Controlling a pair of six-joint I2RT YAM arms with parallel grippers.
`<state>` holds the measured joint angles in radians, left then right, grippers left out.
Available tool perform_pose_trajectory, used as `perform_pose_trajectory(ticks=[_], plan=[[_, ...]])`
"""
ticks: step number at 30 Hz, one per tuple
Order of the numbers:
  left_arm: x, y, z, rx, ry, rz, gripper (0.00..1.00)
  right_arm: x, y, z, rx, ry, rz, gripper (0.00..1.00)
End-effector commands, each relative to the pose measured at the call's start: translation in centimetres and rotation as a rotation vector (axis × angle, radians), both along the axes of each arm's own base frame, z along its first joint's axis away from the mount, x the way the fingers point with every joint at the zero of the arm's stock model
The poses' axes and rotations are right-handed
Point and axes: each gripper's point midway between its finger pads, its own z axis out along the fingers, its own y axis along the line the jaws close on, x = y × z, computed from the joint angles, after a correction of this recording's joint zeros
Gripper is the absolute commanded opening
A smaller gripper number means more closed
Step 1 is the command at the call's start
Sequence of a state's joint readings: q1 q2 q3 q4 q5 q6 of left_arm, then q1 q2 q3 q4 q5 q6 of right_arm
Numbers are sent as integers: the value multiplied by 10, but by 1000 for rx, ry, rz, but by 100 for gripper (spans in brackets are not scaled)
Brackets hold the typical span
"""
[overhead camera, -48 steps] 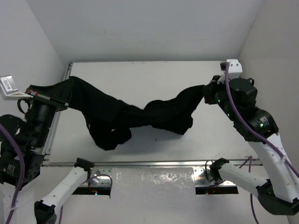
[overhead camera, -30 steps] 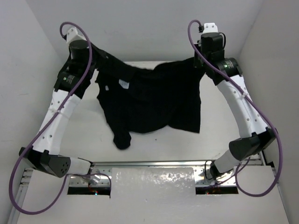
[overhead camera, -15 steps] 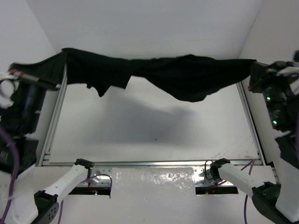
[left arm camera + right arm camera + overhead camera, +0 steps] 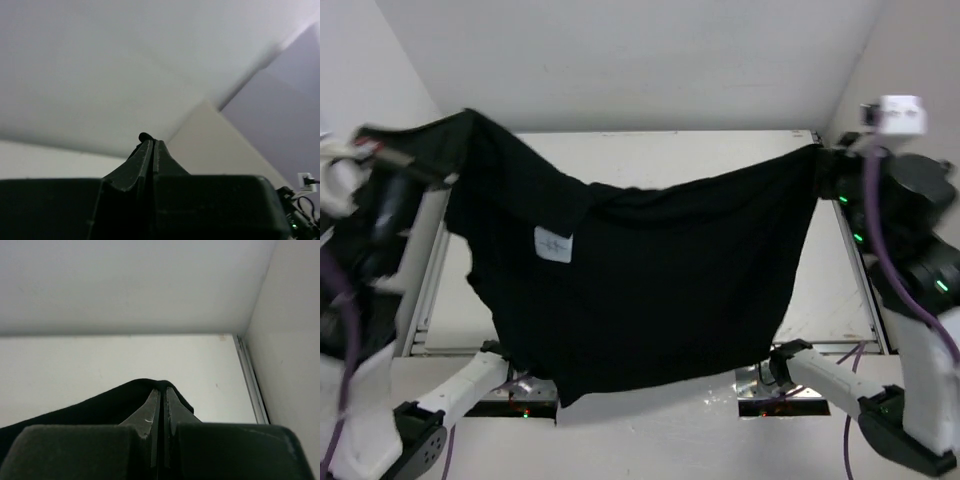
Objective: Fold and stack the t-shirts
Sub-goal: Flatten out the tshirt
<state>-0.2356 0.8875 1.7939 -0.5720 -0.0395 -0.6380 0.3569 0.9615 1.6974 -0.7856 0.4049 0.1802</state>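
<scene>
Item: one t-shirt, plain black, short-sleeved, with a white label showing near the neck. Location: hung in the air as a broad sheet between the two arms. Its upper edge sags across the middle and its lower edge droops toward the near side of the desk, hiding most of the surface. Holds: left pincer pressed together, with only a small dark nub of cloth at its tips. Right pincer pressed together on a black fold that spills out to its left. Handling, as judged: light, soft and wholly limp, with no stiffness to keep any shape. It will sag and swing between holds, and it may creep out of narrow fingers if pulled hard. It is best taken at the outer corners or along a seam, where doubled cloth gives more to pinch. Views: the top view alone gives the full spread, the label and the sag, though both arms are blurred there. The wrist views alone show the fingers meeting. The right wrist also shows bare desk beyond its fingers, the left wrist wall, a strip of bare desk and part of the other arm.
</scene>
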Motion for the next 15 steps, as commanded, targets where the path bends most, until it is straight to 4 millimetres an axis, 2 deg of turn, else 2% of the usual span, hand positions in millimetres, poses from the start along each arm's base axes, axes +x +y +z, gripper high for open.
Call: perform_pose_trajectory(ticks=[1,2,4,5,6,7,9,10,11,12,13,14,15], plan=[[133,-18,-104,60,333,70,0,68,12,-48,-71,93,-60,0],[152,-21,-121,72,370,72,0,95,15,-66,-82,126,-72,0],[188,-25,-153,89,441,90,0,126,14,-89,-91,175,-90,0],[224,-27,-183,100,497,105,0,142,12,-103,-90,202,-95,0],[243,-28,-200,102,529,111,0,174,8,-138,-98,271,-106,0],[279,-26,-230,109,588,134,0,205,2,-174,-99,333,-123,0],[315,-25,-261,125,647,157,0,236,-3,-210,-89,380,-132,0],[349,-25,-308,145,721,167,0,252,-7,-225,-91,394,-143,0],[371,-26,-297,141,680,173,0,271,-14,-237,-85,395,-154,0],[403,-30,-357,160,766,163,0,304,-7,-265,-96,431,-116,0],[423,-26,-373,154,774,155,0,322,-8,-278,-104,440,-113,0],[439,-33,-383,141,776,108,0,338,-8,-290,-114,455,-105,0],[472,-34,-400,129,760,100,0,373,-1,-310,-120,462,-69,12]])
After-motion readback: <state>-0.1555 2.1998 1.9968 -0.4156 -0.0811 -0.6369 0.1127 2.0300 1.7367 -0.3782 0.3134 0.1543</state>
